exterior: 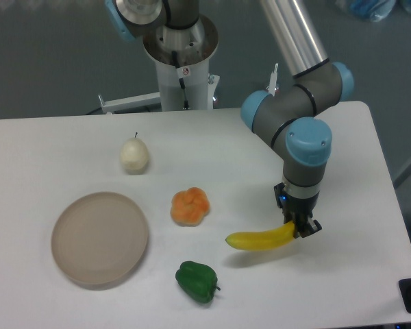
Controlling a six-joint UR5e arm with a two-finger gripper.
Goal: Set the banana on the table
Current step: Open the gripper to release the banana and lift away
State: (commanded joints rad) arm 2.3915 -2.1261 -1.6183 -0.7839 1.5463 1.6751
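The banana (260,240) is bright yellow and slightly curved. It lies roughly level, just above or on the white table (68,147), right of the middle near the front. My gripper (296,229) points straight down and is shut on the banana's right end. A faint shadow lies under the banana's left part. I cannot tell whether the banana touches the tabletop.
A round beige plate (100,237) sits at the front left. A green pepper (196,281) lies near the front edge, left of the banana. An orange fruit (190,205) sits in the middle and a pale onion-like fruit (134,155) behind it. The robot base (181,58) stands at the back.
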